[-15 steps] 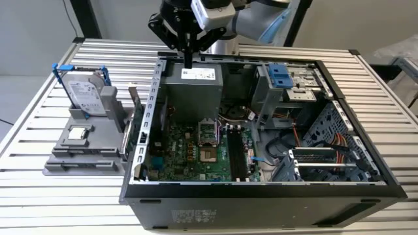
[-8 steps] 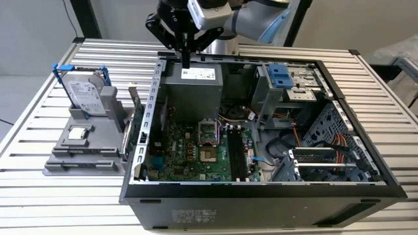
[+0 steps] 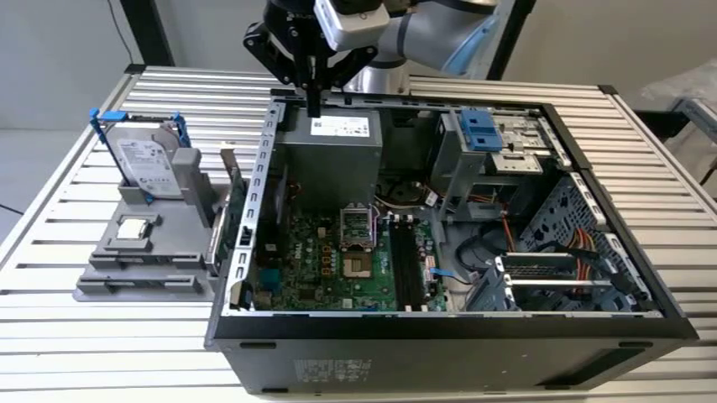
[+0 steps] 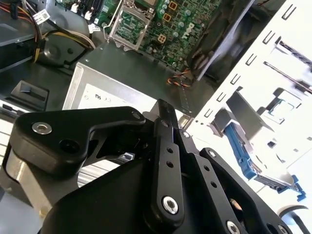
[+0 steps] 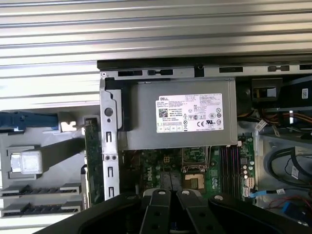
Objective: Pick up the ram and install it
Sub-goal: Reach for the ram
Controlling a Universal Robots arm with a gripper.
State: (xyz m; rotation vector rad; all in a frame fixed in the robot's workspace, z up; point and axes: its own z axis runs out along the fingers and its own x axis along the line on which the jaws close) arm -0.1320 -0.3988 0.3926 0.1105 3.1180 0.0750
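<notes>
Pincer [image 3: 315,106] hovers over the power supply [image 3: 331,138] — ram [image 5: 90,161] stands outside the case [image 3: 448,332].

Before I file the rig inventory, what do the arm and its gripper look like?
The arm is a silver-grey tube with light blue joint caps. A pale grey block sits at its wrist. The gripper is matte black: flat linkage bars pinned with silver screws, tapering to narrow black jaws.
</notes>
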